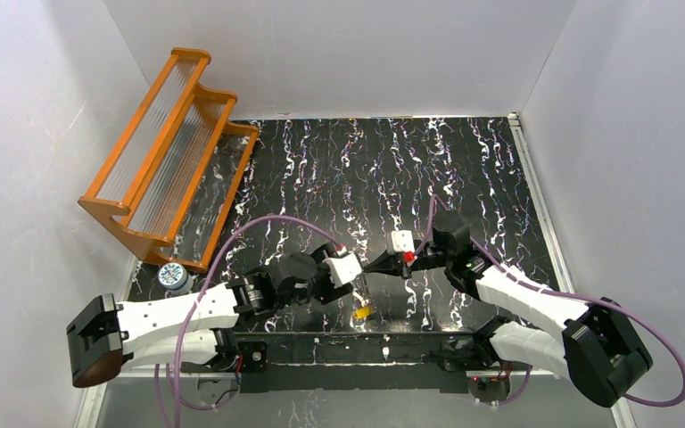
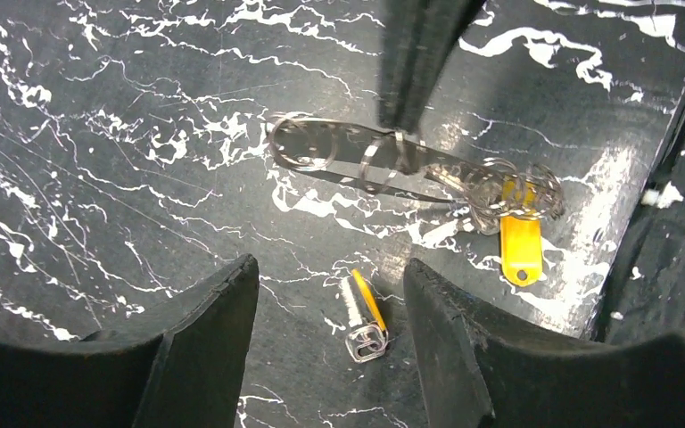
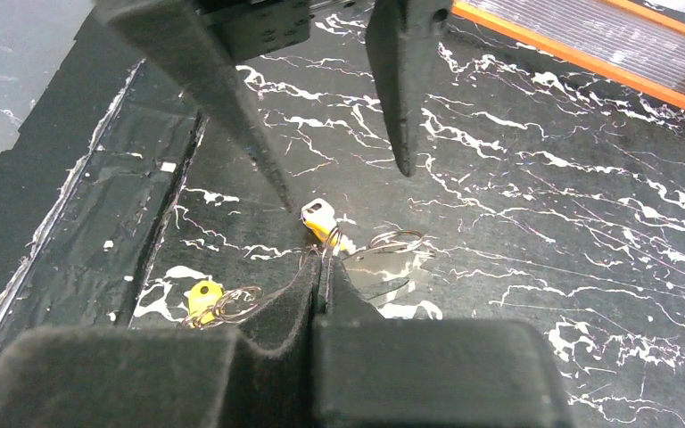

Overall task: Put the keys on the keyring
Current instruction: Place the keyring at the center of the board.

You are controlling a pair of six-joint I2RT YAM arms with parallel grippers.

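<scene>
left gripper (image 2: 330, 267): released; the two dark fingers stand apart, over the table, clamping nothing.
loose key (image 2: 367, 314): lies well below the left fingers, seen between them, touching neither. Yellow strip and silver metal end, flat on the surface.
right gripper (image 3: 321, 260): clenched; fingers pressed together on the keyring, pinching it partway along its length.
keyring (image 2: 383, 156): thin silvery wire loop, lying roughly crosswise just beyond the left fingertips. One rounded end juts out on one side of the pinch and a cluster of small wire coils sits at the other end.
second key (image 2: 521, 247): yellow head, at the coiled end of the keyring, its top overlapping the coils. Cannot tell whether it is threaded on or only lies against them.
table (image 1: 464, 178): black with white marbling; both grippers meet near its near edge, at the middle.
orange rack (image 1: 165, 147): ribbed clear panels, at the far left corner, well apart from the keys.
round roll (image 1: 174, 276): small, beside the rack's near foot.
</scene>
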